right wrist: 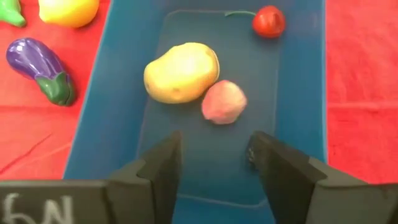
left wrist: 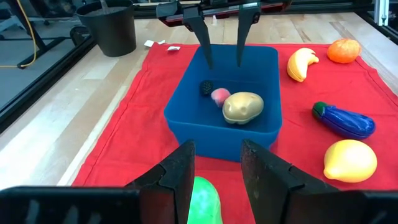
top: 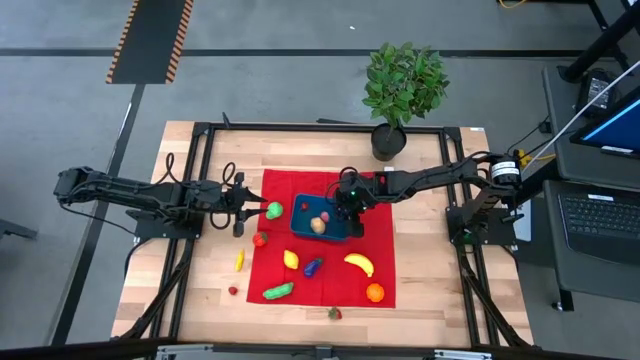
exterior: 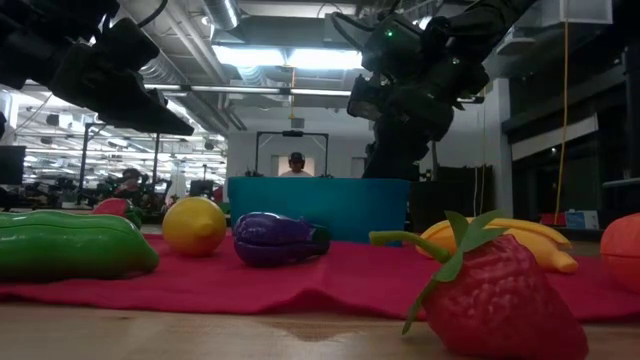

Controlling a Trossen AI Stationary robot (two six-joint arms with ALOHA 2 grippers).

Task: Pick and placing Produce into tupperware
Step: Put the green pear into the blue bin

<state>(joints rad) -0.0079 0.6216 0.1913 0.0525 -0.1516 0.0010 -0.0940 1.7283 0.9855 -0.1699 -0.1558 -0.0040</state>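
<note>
Tupperware [top: 325, 221] sits just left of centre in the high view, at the upper part of the red cloth [top: 385, 285], with a potato [top: 317, 225] and smaller pieces already in it; the right gripper [top: 349, 212] hangs over its right end, likely just after a drop, while the left gripper [top: 252, 209] reaches in from the left toward a green fruit [top: 274, 209] at the cloth's left edge. Loose produce lies below the container: a lemon [top: 291, 259], eggplant [top: 313, 266], banana [top: 359, 264], orange [top: 374, 292] and cucumber [top: 278, 291]. In the low view the tupperware [exterior: 318, 208] stands mid-frame behind the lemon [exterior: 194, 225] and eggplant [exterior: 278, 239], a strawberry [exterior: 495, 293] looms at lower right, and one gripper [exterior: 410, 85] hangs above the container's right side. The left wrist view shows the left gripper [left wrist: 216, 171] at bottom centre, fingers apart and straddling the green fruit [left wrist: 200, 198], seemingly lined up to close on it; beyond, the tupperware [left wrist: 186, 106] holds the potato [left wrist: 243, 107], a pink piece [left wrist: 220, 95] and a dark berry [left wrist: 206, 88], with the right gripper's fingers [left wrist: 202, 34] poised over it. The right wrist view looks into the tupperware [right wrist: 301, 93]: the right gripper [right wrist: 214, 158], fingers apart and empty, hangs above the potato [right wrist: 181, 72], pink piece [right wrist: 224, 102] and a cherry [right wrist: 268, 20].
</note>
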